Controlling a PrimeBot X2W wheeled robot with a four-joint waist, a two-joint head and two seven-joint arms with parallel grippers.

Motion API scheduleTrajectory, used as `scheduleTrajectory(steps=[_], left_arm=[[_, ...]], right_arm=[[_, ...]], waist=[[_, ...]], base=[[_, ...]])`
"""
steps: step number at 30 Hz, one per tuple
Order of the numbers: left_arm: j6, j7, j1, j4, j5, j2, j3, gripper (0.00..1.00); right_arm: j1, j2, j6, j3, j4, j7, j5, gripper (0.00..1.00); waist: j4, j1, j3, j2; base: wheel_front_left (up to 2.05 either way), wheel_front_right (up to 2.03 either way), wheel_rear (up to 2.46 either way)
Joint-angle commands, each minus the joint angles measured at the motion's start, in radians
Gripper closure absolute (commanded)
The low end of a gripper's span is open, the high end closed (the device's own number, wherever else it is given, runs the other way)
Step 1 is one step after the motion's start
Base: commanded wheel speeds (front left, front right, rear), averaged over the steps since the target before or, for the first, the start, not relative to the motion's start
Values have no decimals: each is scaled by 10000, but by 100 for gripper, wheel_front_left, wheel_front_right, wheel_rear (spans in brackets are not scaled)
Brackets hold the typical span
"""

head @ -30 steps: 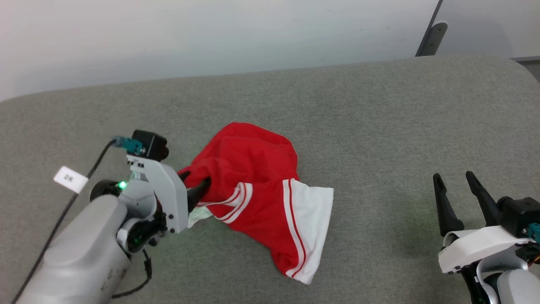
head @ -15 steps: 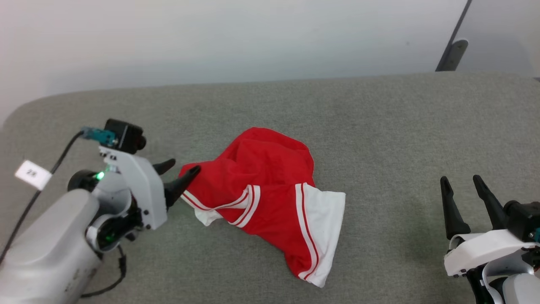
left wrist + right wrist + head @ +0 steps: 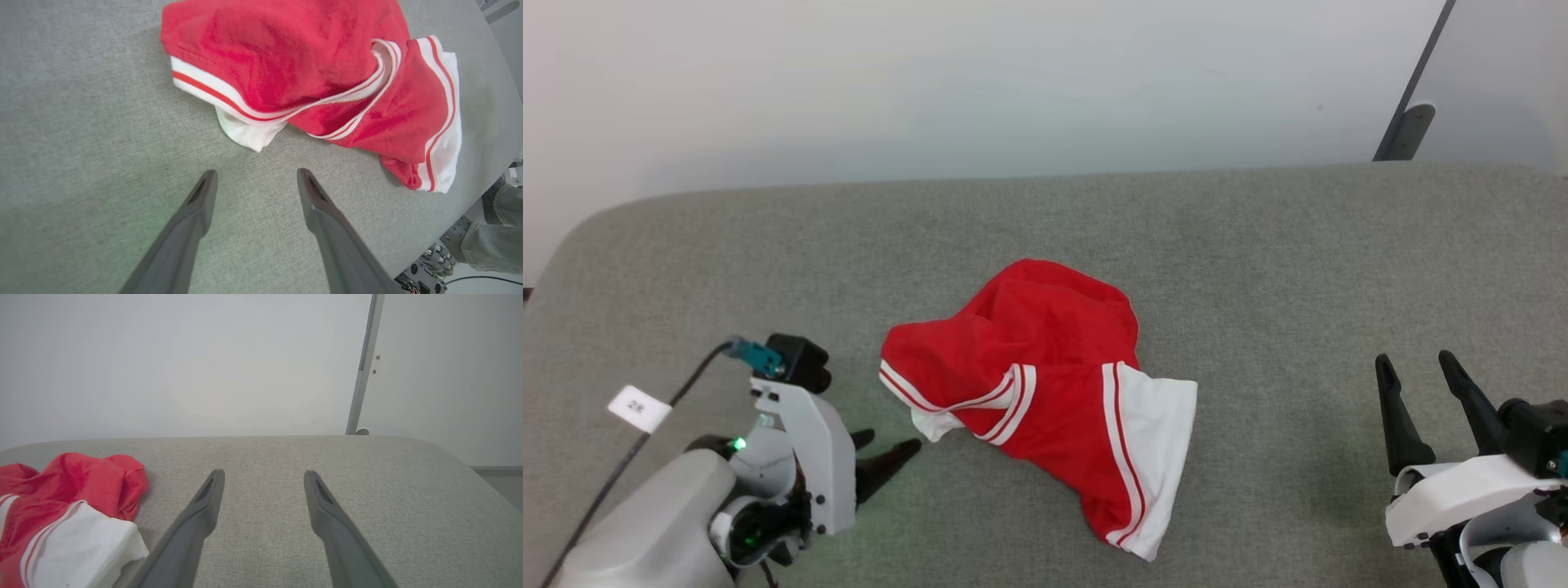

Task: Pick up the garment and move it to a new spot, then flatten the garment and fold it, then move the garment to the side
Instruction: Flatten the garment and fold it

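Fabric, grey and close-woven, covers the round-cornered table (image 3: pixel 1258 245), set before a plain pale wall (image 3: pixel 931 82) with a slanting grey post (image 3: pixel 1409 131) at the far right. The garment (image 3: pixel 1045 351), red with white sleeve ends, lies crumpled near the table's middle. The left gripper (image 3: pixel 892 441), fingers spread and empty, points at it from just beside its near-left edge, not touching. The right gripper (image 3: pixel 1413 358), likewise spread and empty, hovers well apart on the garment's right.

One garment (image 3: pixel 1045 351), one left claw (image 3: pixel 894 438), one right claw (image 3: pixel 1413 358).
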Motion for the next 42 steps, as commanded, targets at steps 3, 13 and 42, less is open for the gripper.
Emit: scheduleTrajectory(steps=[3, 13, 42], left_arm=[[-20, 50, 58, 204, -169, -227, 2, 0], [-20, -302, -321, 951, -247, -428, 146, 0], [-5, -889, -886, 1785, -529, 283, -315, 100]], right_arm=[[-136, -85, -15, 82, -209, 84, 16, 0], [-468, -57, -15, 148, -461, 66, -25, 0], [-378, 42, -15, -168, -329, -27, -106, 0]], waist=[[-190, 0, 310, 0], [-633, 0, 941, 0], [-133, 0, 1021, 0]], base=[[0, 0, 0], [0, 0, 0], [0, 0, 0]])
